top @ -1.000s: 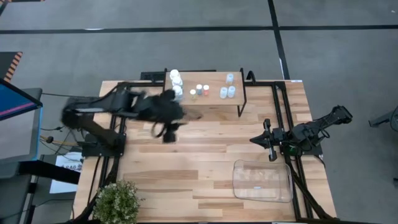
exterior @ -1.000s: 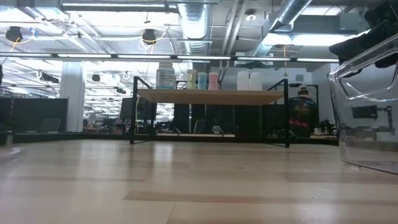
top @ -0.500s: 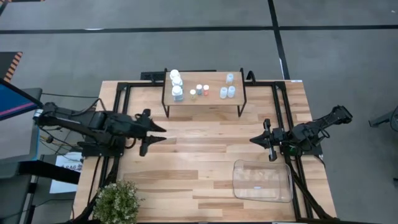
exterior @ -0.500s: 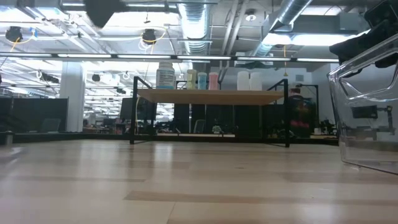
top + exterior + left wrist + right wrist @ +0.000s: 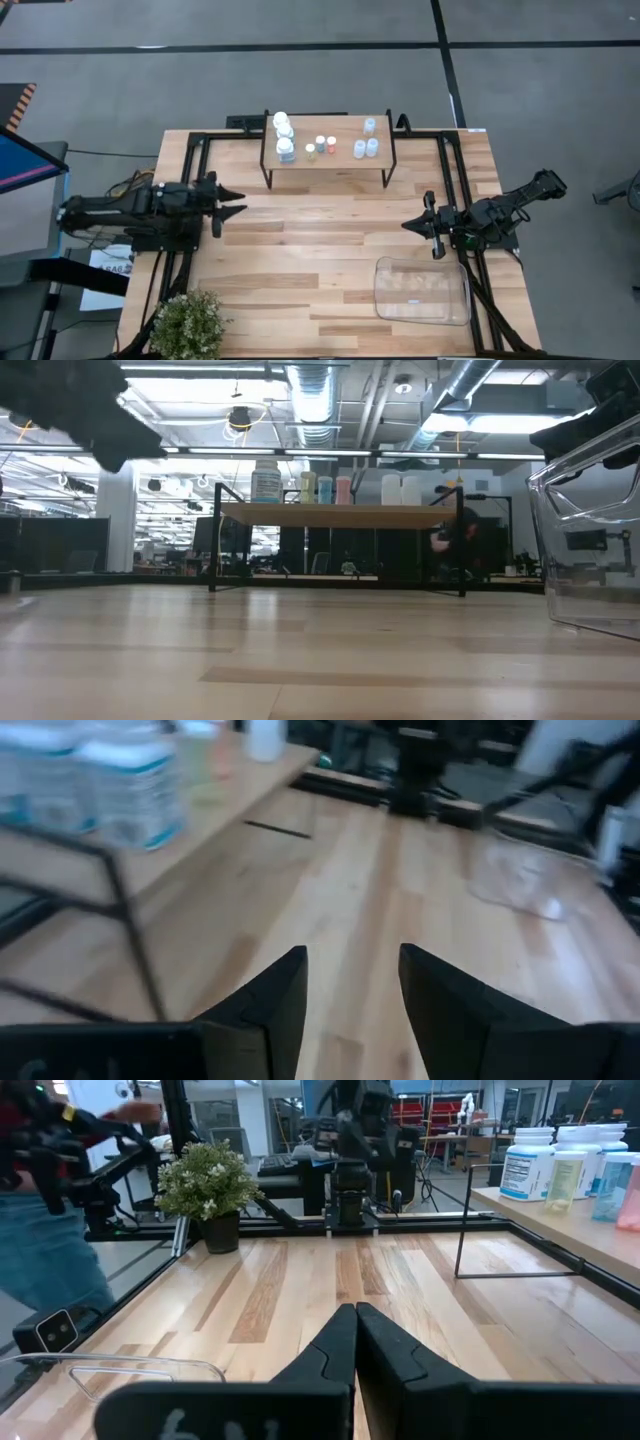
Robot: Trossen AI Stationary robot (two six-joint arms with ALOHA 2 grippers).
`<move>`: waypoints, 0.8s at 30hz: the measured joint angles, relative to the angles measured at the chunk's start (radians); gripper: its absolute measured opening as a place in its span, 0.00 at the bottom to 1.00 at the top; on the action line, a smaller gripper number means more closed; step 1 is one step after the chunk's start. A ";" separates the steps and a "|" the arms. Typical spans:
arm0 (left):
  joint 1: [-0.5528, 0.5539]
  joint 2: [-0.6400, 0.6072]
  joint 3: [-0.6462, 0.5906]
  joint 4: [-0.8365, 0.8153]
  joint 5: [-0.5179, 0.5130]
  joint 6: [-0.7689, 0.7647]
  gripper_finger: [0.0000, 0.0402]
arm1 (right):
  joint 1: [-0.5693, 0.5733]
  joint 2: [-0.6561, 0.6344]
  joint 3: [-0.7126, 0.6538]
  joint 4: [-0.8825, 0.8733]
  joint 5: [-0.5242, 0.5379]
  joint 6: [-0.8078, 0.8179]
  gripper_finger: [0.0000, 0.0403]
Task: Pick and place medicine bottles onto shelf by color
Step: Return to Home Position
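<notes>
Wide shot first: the bench (image 5: 320,262) lay open in the middle, with the left arm (image 5: 130,210) low along its left edge and the right arm (image 5: 500,212) parked at the right edge.

The shelf (image 5: 340,128) stood at the far side, its long axis running across the bench from left to right. The clear tray (image 5: 422,292) sat near the front right and the plant (image 5: 188,325) at the front left corner.

Now the medicine bottles (image 5: 320,146): every one I could count stood upright on the shelf board. The white bottles (image 5: 286,150) were at its left end, the small capped ones in the middle and the clear bottles (image 5: 371,147) towards the right. Sorted by colour, I judged, so only the run home was left.

The left gripper (image 5: 238,199) hung over the bench, fingers (image 5: 268,992) apart with nothing between them. The shelf lay ahead of it and off towards the far side, well apart from the tips. It was the nearer of the two to the shelf's black legs, so I reckoned its retreat should draw straight away from them.

The right gripper (image 5: 408,226) pointed inward across the bench, fingers pressed together on nothing.
</notes>
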 joint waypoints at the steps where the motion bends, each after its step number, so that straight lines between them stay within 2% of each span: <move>1: 0.016 -0.033 -0.021 0.000 -0.006 0.000 0.36 | 0.000 0.000 0.000 0.000 0.000 0.000 0.08; 8: 0.056 -0.269 -0.125 0.010 -0.009 -0.001 0.36 | 0.000 0.000 0.000 0.000 0.000 0.000 0.08; 17: 0.067 -0.266 -0.141 -0.047 0.026 0.000 0.36 | 0.000 -0.001 0.000 0.000 0.000 0.000 0.08; 24: 0.069 -0.266 -0.202 -0.050 0.021 0.000 0.36 | 0.000 -0.001 0.000 0.000 0.000 0.000 0.08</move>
